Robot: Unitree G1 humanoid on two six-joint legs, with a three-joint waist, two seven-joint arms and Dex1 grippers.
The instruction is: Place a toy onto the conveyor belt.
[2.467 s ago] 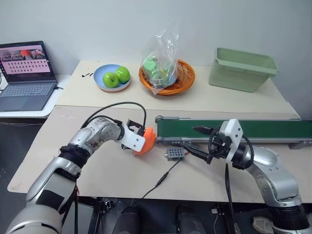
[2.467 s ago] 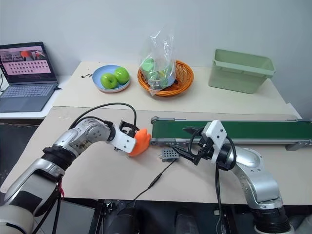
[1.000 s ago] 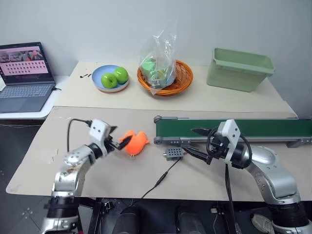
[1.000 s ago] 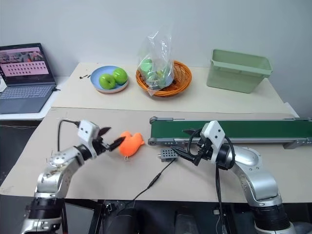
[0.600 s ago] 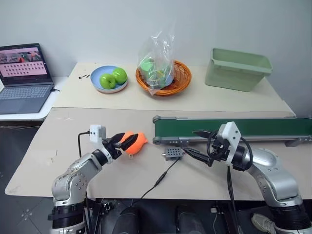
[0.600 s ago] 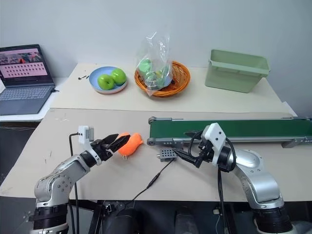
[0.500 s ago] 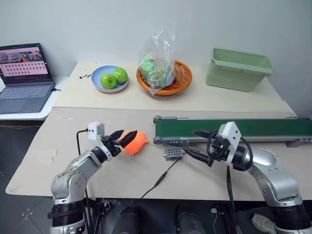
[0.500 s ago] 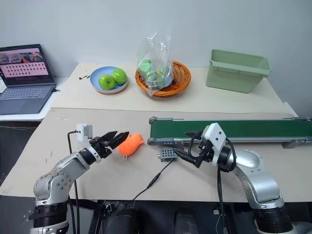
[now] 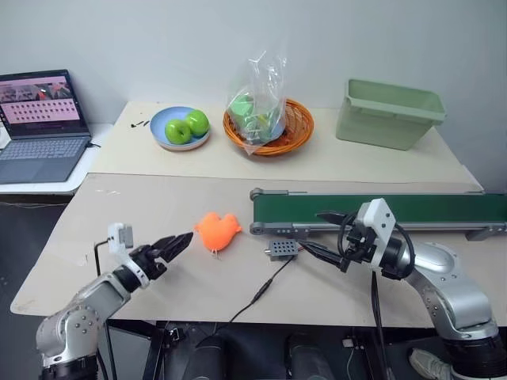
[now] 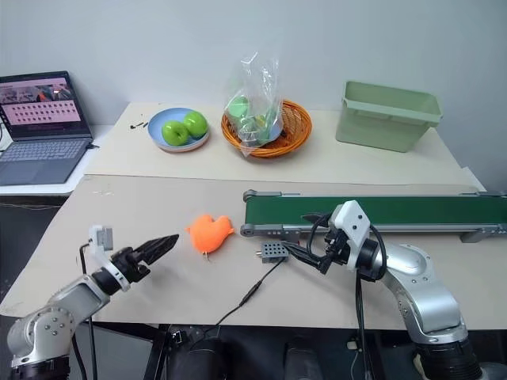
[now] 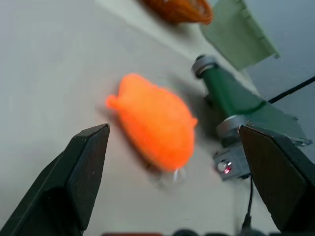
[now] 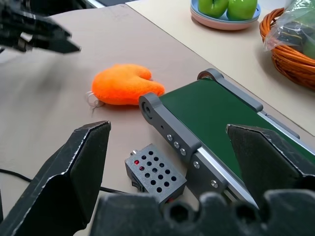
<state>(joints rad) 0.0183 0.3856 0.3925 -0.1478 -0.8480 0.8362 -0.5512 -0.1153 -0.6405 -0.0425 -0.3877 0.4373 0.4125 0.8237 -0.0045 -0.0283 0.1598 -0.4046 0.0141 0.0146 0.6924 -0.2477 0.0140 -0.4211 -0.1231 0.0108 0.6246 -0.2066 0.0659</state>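
The orange toy (image 9: 217, 231) lies on the tan table, just left of the left end roller of the dark green conveyor belt (image 9: 396, 210). My left gripper (image 9: 184, 240) is open, low over the table a short way left of the toy and pointing at it, not touching. In the left wrist view the toy (image 11: 153, 122) lies ahead between the spread fingers. My right gripper (image 9: 313, 231) is open and empty, hanging in front of the belt's left part, above the small grey control box (image 9: 282, 250).
A black cable (image 9: 265, 291) runs from the control box toward the table's front edge. On the back table stand a plate with two green apples (image 9: 181, 127), an orange basket with a bag of green items (image 9: 269, 119) and a pale green bin (image 9: 388, 111). A laptop (image 9: 43, 119) sits far left.
My left gripper let go of the toy and drew back to the left and up, open. The toy stays on the table by the belt's end. The right arm kept still.
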